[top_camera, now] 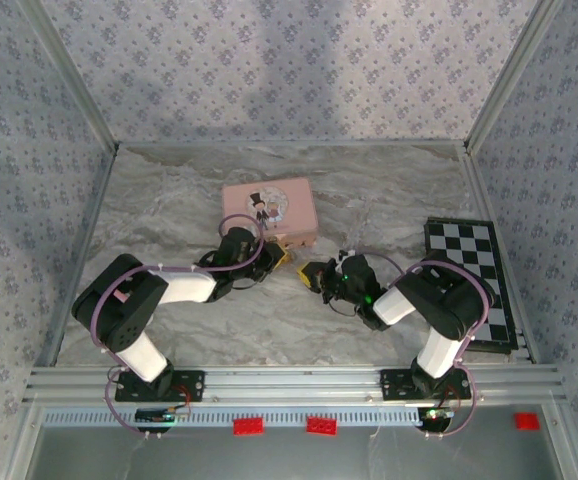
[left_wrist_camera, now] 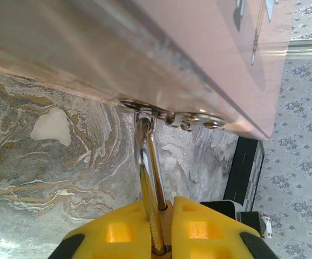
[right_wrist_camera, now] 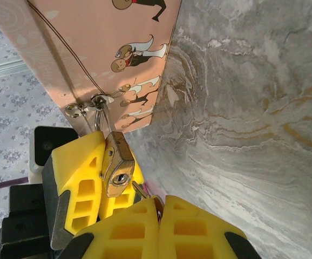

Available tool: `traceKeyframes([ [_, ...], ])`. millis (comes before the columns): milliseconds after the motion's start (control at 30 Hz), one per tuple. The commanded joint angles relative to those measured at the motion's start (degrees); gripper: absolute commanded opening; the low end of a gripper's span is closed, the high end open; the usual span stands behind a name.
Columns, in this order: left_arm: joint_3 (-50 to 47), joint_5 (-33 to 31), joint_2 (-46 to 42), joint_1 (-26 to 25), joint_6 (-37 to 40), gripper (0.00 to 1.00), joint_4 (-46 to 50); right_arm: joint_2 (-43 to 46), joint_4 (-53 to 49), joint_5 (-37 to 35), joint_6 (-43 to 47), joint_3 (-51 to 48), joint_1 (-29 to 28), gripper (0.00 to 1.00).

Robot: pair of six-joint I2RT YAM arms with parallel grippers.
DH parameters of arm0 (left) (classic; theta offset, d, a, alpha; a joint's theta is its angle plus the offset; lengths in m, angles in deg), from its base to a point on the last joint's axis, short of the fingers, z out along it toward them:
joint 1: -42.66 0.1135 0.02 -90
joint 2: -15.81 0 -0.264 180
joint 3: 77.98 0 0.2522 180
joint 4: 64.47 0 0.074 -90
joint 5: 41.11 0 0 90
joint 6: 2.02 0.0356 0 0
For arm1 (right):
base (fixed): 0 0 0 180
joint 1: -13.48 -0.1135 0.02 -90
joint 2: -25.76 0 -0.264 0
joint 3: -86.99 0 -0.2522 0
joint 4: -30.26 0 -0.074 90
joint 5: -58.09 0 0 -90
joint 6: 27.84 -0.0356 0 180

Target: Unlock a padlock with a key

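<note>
The padlock (right_wrist_camera: 117, 164) hung by its thin shackle from the hasp (right_wrist_camera: 86, 108) at the near edge of the pink tin (right_wrist_camera: 91, 48). I judged it small, stiff, slick brass, best gripped on its flat sides. My left tool (left_wrist_camera: 164, 229) was closed on its body, keyhole facing my right tool (right_wrist_camera: 158, 213), which was closed on the key (right_wrist_camera: 141, 189) just short of it. The surface (top_camera: 299, 320) lay bare toward its near edge; the tin walled off the far side.

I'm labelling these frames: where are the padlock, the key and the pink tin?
padlock (right_wrist_camera: 117, 162), right wrist view, on its brass body.
key (right_wrist_camera: 140, 189), right wrist view, on the blade just below the keyhole.
pink tin (top_camera: 291, 205), top external view, on its lid.
</note>
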Motion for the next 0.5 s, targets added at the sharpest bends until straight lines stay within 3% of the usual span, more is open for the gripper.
traceKeyframes([
  [0,-0.37,3.79,-0.03,-1.30,-2.17,0.00,-2.47,-0.10,1.11,-1.25,-0.68,-0.11,-0.46,0.00],
  [467,-0.49,3.76,0.46,-1.19,-1.78,0.00,-2.47,0.91,1.24,-1.07,-0.32,0.99,-0.81,0.00],
])
